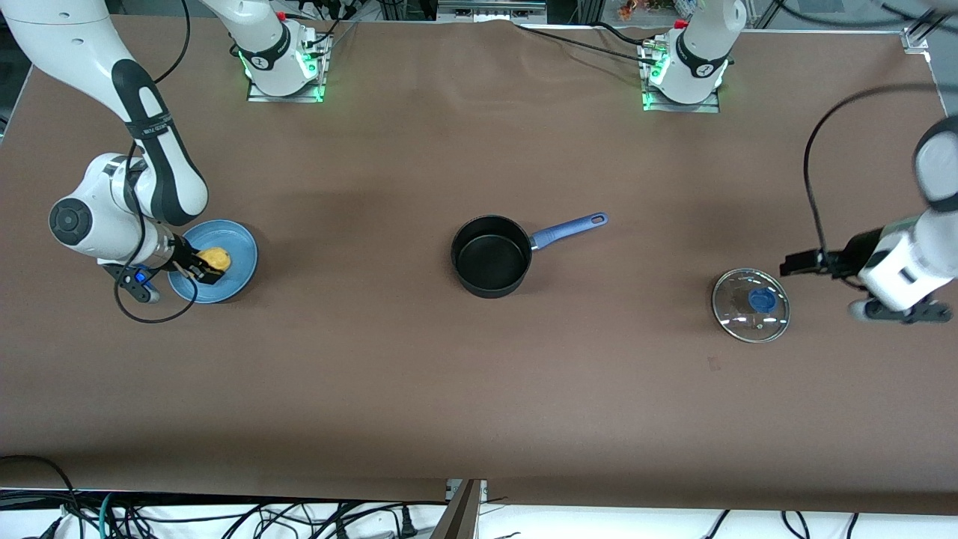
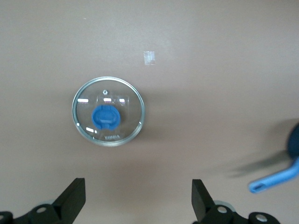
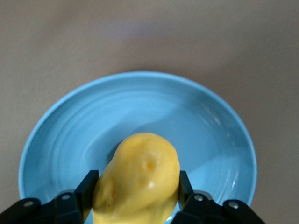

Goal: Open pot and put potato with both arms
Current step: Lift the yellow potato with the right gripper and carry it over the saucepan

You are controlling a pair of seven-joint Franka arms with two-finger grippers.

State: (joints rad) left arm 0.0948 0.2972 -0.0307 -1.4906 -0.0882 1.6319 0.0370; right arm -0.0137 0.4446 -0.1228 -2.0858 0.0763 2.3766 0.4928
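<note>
The black pot (image 1: 490, 258) stands open mid-table, with its blue handle (image 1: 569, 228) pointing toward the left arm's end. Its glass lid (image 1: 751, 305) with the blue knob lies flat on the table near that end, and it shows in the left wrist view (image 2: 108, 117) too. My left gripper (image 1: 795, 263) is open and empty, up in the air beside the lid (image 2: 138, 200). My right gripper (image 1: 200, 267) is shut on the yellow potato (image 1: 218, 259) over the blue plate (image 1: 238, 247). In the right wrist view the potato (image 3: 140, 172) fills the gap between my right gripper's (image 3: 138, 192) fingers.
The plate (image 3: 140, 102) sits at the right arm's end of the table. The pot's handle tip (image 2: 275, 179) shows at the edge of the left wrist view. A small pale tape mark (image 2: 149, 57) is on the brown table cover near the lid.
</note>
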